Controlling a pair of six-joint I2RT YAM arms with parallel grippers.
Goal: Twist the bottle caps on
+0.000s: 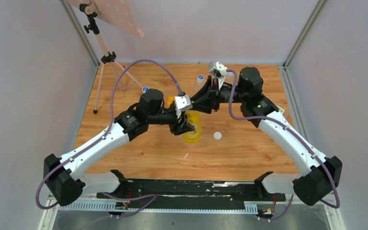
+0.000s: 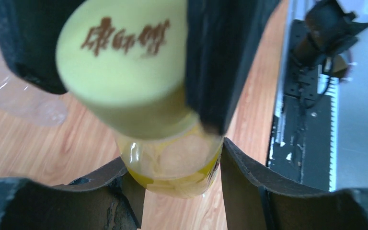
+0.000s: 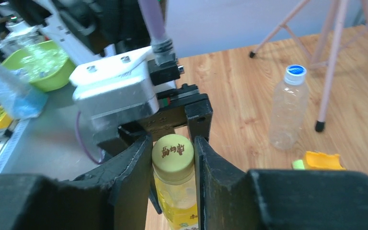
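The slim yellow bottle [image 1: 193, 135] is held in the air above the table's middle. My left gripper [image 1: 188, 127] is shut on its body, and my left fingers flank the bottle [image 2: 172, 167] in the left wrist view. My right gripper [image 1: 194, 110] is shut on the yellow cap [image 3: 172, 153], which sits on the bottle's neck [image 3: 179, 201]; the cap [image 2: 124, 72] fills the left wrist view. A plain white cap [image 1: 217, 135] lies on the table just right of the bottle. A slim clear bottle [image 3: 290, 108] with a blue cap [image 1: 145, 89] stands by a tripod foot.
A small orange-and-green block [image 1: 171, 100] lies behind the left wrist; it also shows in the right wrist view [image 3: 321, 160]. Another clear bottle [image 1: 200, 82] is at the back centre. A pink tripod [image 1: 106, 57] stands at the back left. Grey walls enclose the wooden table [image 1: 249, 158].
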